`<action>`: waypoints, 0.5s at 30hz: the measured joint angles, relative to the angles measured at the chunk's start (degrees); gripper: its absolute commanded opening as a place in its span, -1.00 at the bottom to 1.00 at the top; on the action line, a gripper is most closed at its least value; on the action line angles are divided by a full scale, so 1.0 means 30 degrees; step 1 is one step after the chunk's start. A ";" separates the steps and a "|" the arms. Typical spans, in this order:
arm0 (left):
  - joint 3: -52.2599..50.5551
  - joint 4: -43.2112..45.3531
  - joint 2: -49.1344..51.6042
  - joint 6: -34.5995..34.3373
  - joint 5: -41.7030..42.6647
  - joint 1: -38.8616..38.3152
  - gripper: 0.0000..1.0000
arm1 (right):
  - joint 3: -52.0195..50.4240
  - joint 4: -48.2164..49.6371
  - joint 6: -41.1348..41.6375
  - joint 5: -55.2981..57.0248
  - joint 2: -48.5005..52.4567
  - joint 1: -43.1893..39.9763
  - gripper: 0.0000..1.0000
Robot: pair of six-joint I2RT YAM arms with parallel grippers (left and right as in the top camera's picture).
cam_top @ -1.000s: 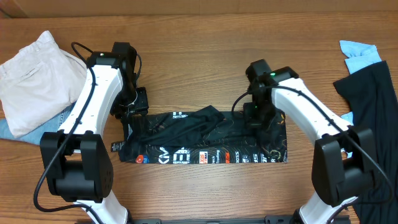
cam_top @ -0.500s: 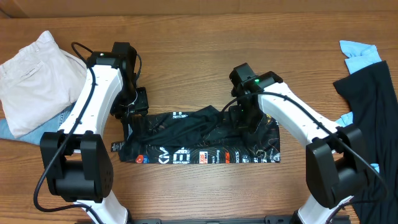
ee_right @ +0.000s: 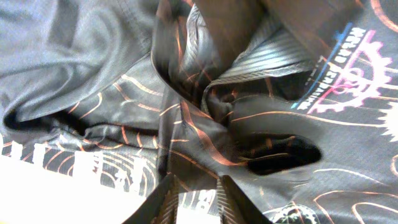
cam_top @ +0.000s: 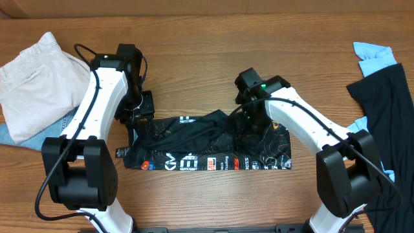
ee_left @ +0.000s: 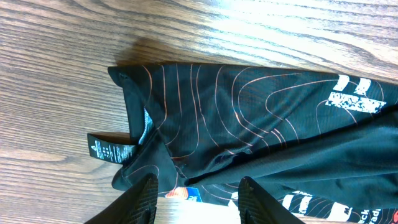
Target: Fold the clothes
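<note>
Well left of the jersey (cam_top: 194, 145), the overhead view shows a cream garment (cam_top: 35, 84) lying bunched on the table (cam_top: 207, 200), with a strip of light-blue cloth (cam_top: 6, 133) showing under its lower edge; neither wrist camera catches these.

My left gripper (cam_top: 139, 111) hangs over the jersey's left end. From above the arm hides the fingers, but my left wrist camera shows them standing apart (ee_left: 198, 186), with nothing clamped between them and the cloth lying flat below. That camera also picks out the thin orange contour lines and a small black label (ee_left: 112, 149) sticking out from the jersey's left edge onto bare wood.

The jersey lies as a long band across the middle of the table, logos along its near edge, with a rumpled ridge through its centre.

My right gripper (cam_top: 249, 126) is down on the jersey, right of centre. Only my right wrist camera shows the fingers (ee_right: 196, 183): parted by a narrow gap over crumpled folds. Whether cloth is caught between them I cannot tell.

Well right of the jersey, overhead only, lie a black garment (cam_top: 388, 110) and a light-blue garment (cam_top: 374, 57).
</note>
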 measured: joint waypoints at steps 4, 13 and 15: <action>0.0000 0.0000 0.0000 0.0000 0.0000 0.0000 -0.10 | 0.0000 -0.0029 0.0000 -0.0306 0.0000 0.0284 -0.47; 0.0000 -0.0007 0.0000 0.0000 0.0000 0.0000 -0.08 | 0.0000 -0.0131 0.0182 0.3228 0.0000 0.0306 -0.42; 0.0000 -0.0007 0.0000 0.0000 0.0000 0.0000 -0.09 | 0.0000 -0.0131 0.0612 0.4189 0.0000 0.0102 -0.35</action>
